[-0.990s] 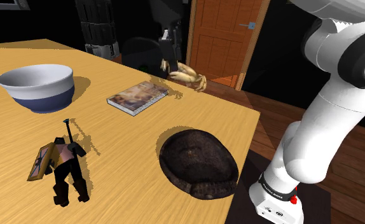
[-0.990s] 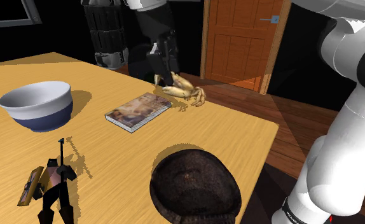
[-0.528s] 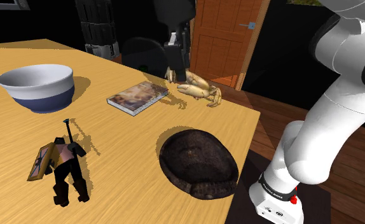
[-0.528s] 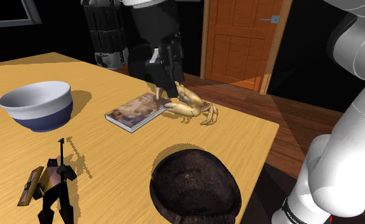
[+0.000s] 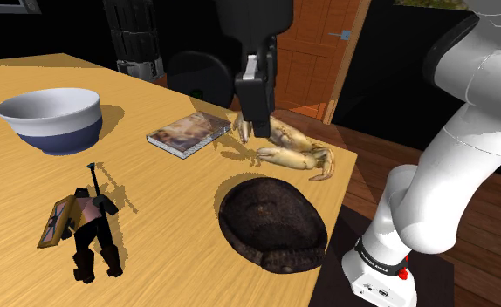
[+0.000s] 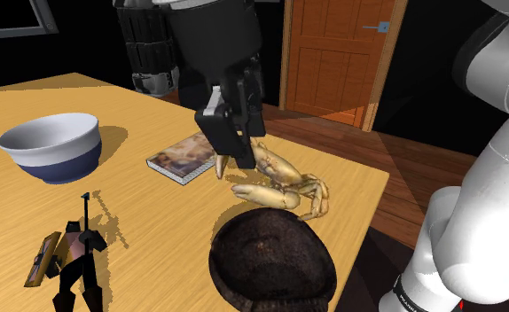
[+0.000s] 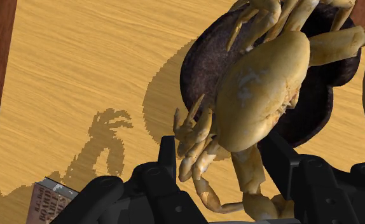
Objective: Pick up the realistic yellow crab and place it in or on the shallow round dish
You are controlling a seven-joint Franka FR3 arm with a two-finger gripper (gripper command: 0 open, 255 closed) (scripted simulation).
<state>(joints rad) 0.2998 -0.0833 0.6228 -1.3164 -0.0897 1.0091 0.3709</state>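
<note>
Shoulder view has the black end effector (image 5: 250, 131) closed on the pale yellow crab (image 5: 294, 153), which hangs above the wooden worktop (image 5: 170, 196) between the book (image 5: 189, 133) and the dark, shallow round dish (image 5: 271, 223). From the wrist view, its two fingers (image 7: 167, 151) clasp the crab among its legs, the shell hangs over part of the dish, and the crab's shadow falls on the wood beside it. A white and blue bowl (image 5: 50, 118) and a toy warrior (image 5: 78, 228) stand well apart from the crab.
</note>
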